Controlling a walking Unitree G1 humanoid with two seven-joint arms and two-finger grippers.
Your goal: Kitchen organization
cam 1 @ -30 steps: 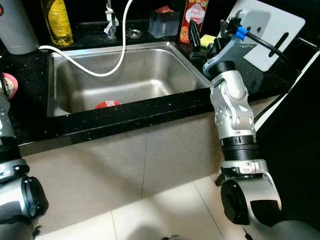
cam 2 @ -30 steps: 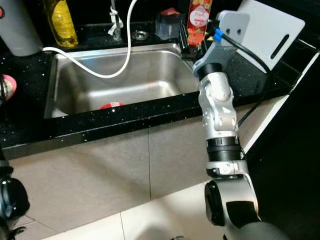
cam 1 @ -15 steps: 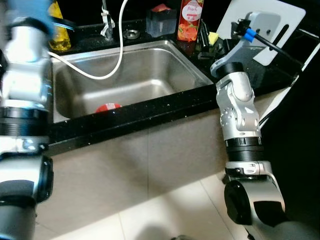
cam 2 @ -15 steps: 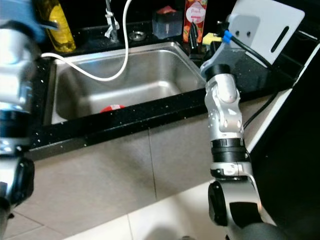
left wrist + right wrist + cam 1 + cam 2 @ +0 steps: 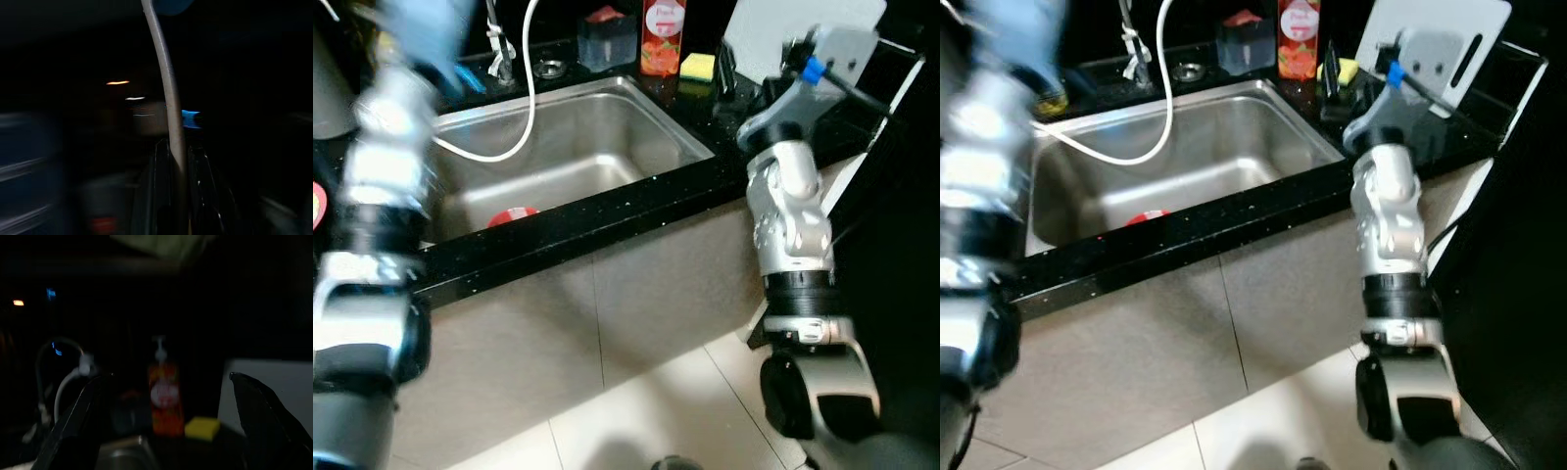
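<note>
Right gripper (image 5: 161,431) raised over worktop's right edge, jaws spread, empty, facing orange soap bottle (image 5: 165,401) behind sink (image 5: 607,137). Left gripper blurred; jaw state untellable. Reach stage; left arm moving near tap and hose.

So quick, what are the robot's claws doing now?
Left claw: cannot be told, too dark and blurred.
Right claw: open, holding nothing.

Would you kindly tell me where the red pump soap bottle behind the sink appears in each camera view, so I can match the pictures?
Left eye view: red pump soap bottle at the top, right of centre, behind the sink.
Right eye view: top centre, same spot on the counter.
Left wrist view: too dark and blurred to make it out.
Right wrist view: centre, between the right claw's fingers.
Shared landmark: the yellow sponge just to its right.
</note>
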